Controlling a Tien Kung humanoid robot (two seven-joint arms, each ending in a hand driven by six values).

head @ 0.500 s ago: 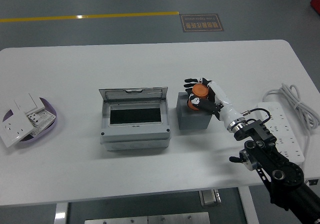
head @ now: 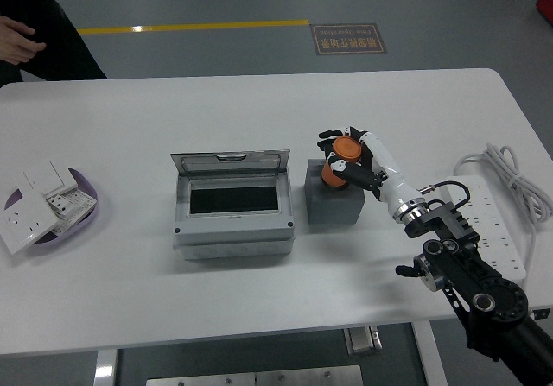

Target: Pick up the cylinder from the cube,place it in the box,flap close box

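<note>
Orange cylinder (head: 344, 163) stood upright on the grey cube (head: 333, 203), long axis vertical, within the right hand (head: 352, 160), whose fingers were wrapped around its sides. Open box (head: 232, 206) lay just beside the cube, to the hand's left.

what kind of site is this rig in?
Probably a factory-floor or lab test bay: grey coated floor with a yellow line and a floor sign. The white table holds an electrical box, a power strip and a tray of wall switches.
</note>
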